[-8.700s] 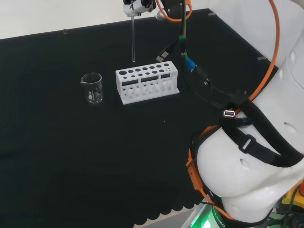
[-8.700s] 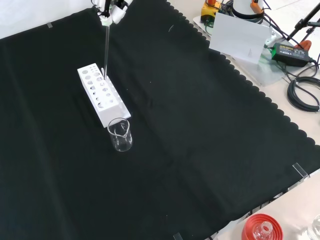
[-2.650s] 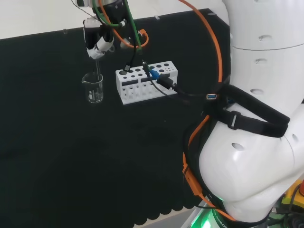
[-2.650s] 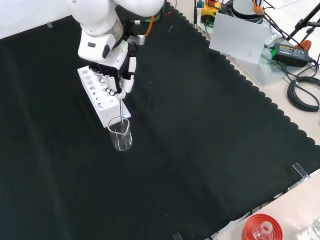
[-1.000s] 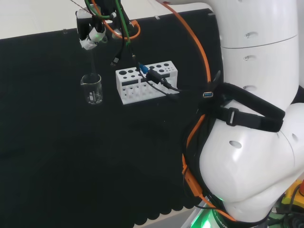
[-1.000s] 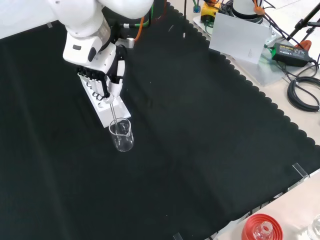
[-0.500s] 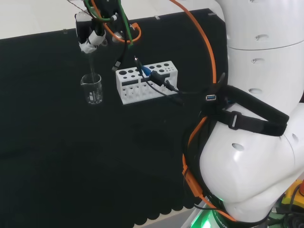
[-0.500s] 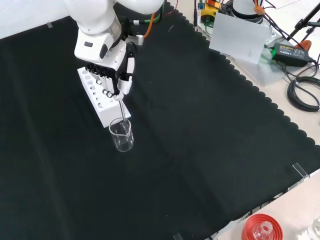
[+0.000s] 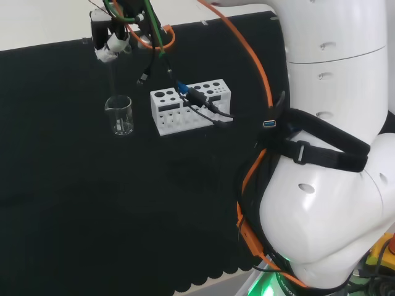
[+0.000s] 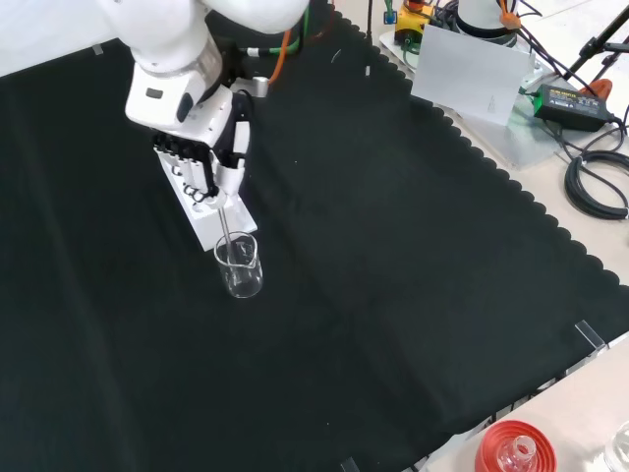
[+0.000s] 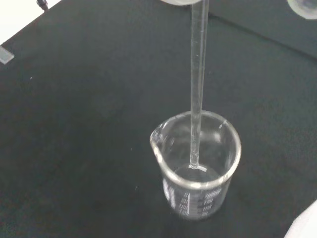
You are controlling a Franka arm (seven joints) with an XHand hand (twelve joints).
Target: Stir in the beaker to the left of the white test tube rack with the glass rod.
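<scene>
A clear glass beaker [image 9: 120, 115] [image 10: 239, 265] [image 11: 197, 166] stands on the black cloth beside the end of the white test tube rack [image 9: 190, 105] [image 10: 200, 202]. My hand [image 9: 105, 38] [image 10: 211, 152] hangs above the beaker, shut on the upper end of a thin glass rod [image 10: 225, 224] [image 11: 197, 84] [image 9: 113, 80]. The rod points down into the beaker. In the wrist view its tip sits inside the beaker, near the bottom. The beaker looks dry in that view.
The cloth's scalloped edge runs along the right of the front view. Beyond it lie a white sheet [image 10: 472, 71], a power unit and cables [image 10: 595, 177]. A red ribbed stand [image 10: 513, 448] sits at the bottom edge.
The hand has swung back and forth over the beaker with the rod inside it, and now sits a little left of half a second ago in both views. The beaker stays put.
</scene>
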